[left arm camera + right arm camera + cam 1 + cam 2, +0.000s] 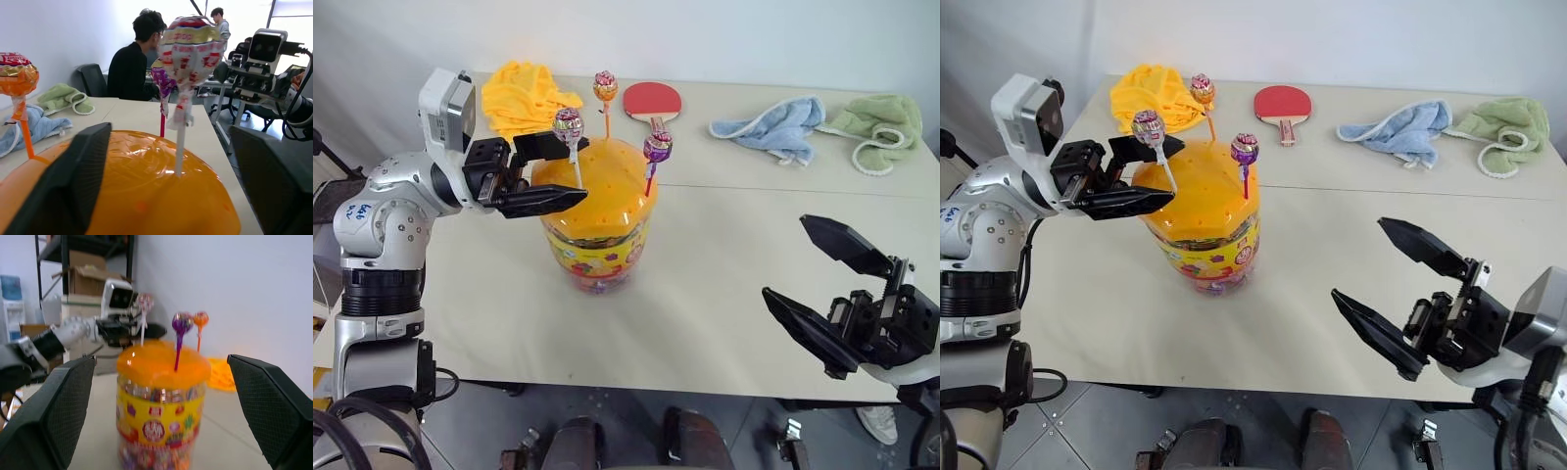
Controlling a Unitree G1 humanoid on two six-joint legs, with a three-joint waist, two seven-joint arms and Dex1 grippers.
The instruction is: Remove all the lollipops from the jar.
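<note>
The jar (pixel 595 220) stands left of centre in the head view, on the pale table (pixel 734 255), with all three lollipops planted upright in the holes of its orange lid. The left gripper (pixel 551 172) is held level at the lid's upper left, its fingers spread to either side of the white stick of the pink-wrapped lollipop (pixel 568 124) — not yet pinching it. The stick should be gripped low, just above the lid, so the wrapped head is not crushed, and then drawn straight up along the hole's axis; a sideways pull would likely tip the jar. The right gripper (pixel 822 284), at lower right, is spread wide and empty, well apart from the jar — it could be brought in to steady the tub.
</note>
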